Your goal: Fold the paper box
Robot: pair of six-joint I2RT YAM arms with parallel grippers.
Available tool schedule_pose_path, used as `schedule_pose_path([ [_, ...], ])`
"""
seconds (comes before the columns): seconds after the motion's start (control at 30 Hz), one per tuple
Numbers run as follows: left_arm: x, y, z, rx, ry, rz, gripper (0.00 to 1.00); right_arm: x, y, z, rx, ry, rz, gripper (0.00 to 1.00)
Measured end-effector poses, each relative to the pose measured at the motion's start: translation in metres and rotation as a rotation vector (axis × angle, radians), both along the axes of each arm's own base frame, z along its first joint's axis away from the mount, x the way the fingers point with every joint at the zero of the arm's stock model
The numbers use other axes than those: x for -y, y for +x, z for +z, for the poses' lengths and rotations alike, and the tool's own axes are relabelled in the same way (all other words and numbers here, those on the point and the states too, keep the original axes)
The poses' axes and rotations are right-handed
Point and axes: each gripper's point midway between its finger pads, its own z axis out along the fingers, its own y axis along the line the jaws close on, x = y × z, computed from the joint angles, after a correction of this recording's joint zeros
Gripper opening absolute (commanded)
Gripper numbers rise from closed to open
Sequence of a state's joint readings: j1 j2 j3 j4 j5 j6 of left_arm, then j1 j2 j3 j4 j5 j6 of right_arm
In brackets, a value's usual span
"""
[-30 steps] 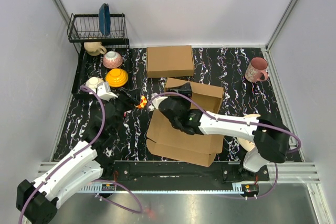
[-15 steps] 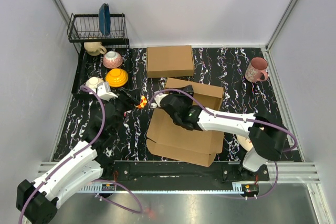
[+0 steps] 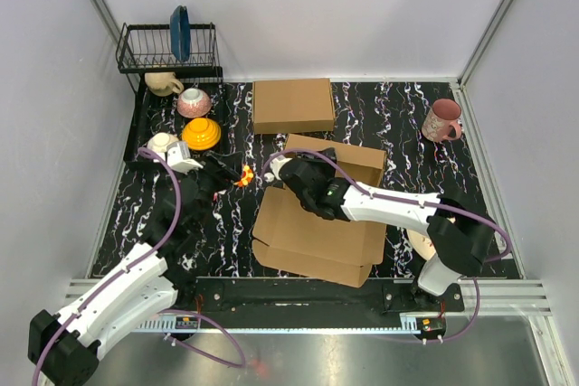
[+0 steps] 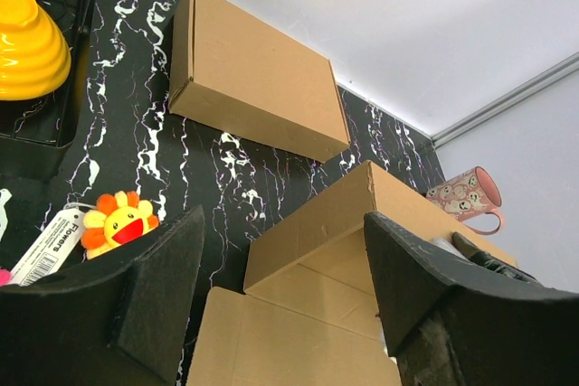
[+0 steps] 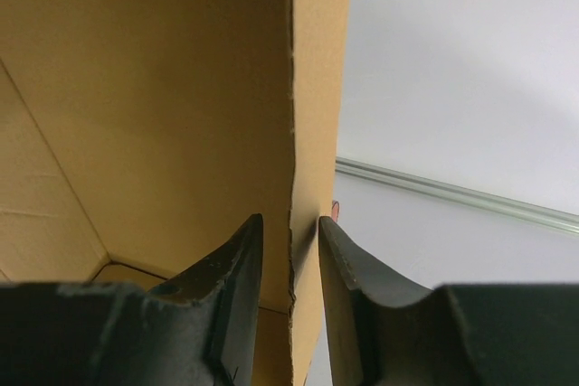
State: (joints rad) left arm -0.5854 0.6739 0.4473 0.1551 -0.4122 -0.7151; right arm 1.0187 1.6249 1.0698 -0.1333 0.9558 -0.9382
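Overall, one paper box (image 3: 317,234), one formed box (image 3: 292,104), one pink mug (image 3: 441,120).

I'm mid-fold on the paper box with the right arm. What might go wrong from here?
The right fingers grip only the thin wall edge of the paper box, so it may slip out or crease. The left fingers are open and off the box, so the whole sheet might slide or lift.

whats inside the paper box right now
Only the right gripper, its fingers straddling an upright wall of the paper box near its far left corner. No loose item shows on the bare floor; the patch under the right arm is covered.
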Motion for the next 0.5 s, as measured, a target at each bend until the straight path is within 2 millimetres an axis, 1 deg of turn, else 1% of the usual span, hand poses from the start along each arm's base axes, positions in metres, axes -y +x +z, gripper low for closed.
schedule_pose_path([
  [0.07,0.0,0.0,0.001,0.002,-0.001,0.0,0.74,0.0,0.0,-0.003,-0.004,-0.007,0.0,0.28],
  [0.1,0.0,-0.001,0.001,0.004,-0.003,0.0,0.74,0.0,0.0,-0.004,-0.005,-0.012,-0.002,0.22],
  [0.17,-0.001,-0.001,0.003,0.009,-0.006,0.0,0.74,0.0,0.001,-0.004,-0.001,-0.016,-0.005,0.15],
  [0.2,-0.001,-0.001,0.004,0.011,-0.007,0.0,0.74,0.0,0.001,-0.002,0.004,-0.014,-0.009,0.02],
  [0.23,-0.001,-0.002,0.004,0.013,-0.008,0.0,0.74,0.0,0.002,0.0,0.012,-0.011,-0.014,0.0],
  [0.33,-0.001,-0.002,0.005,0.015,-0.01,0.0,0.74,0.001,0.004,0.007,0.03,-0.005,-0.026,0.0],
  [0.5,-0.002,-0.003,0.004,0.01,-0.007,0.001,0.74,0.003,0.005,0.012,0.042,-0.02,-0.04,0.0],
])
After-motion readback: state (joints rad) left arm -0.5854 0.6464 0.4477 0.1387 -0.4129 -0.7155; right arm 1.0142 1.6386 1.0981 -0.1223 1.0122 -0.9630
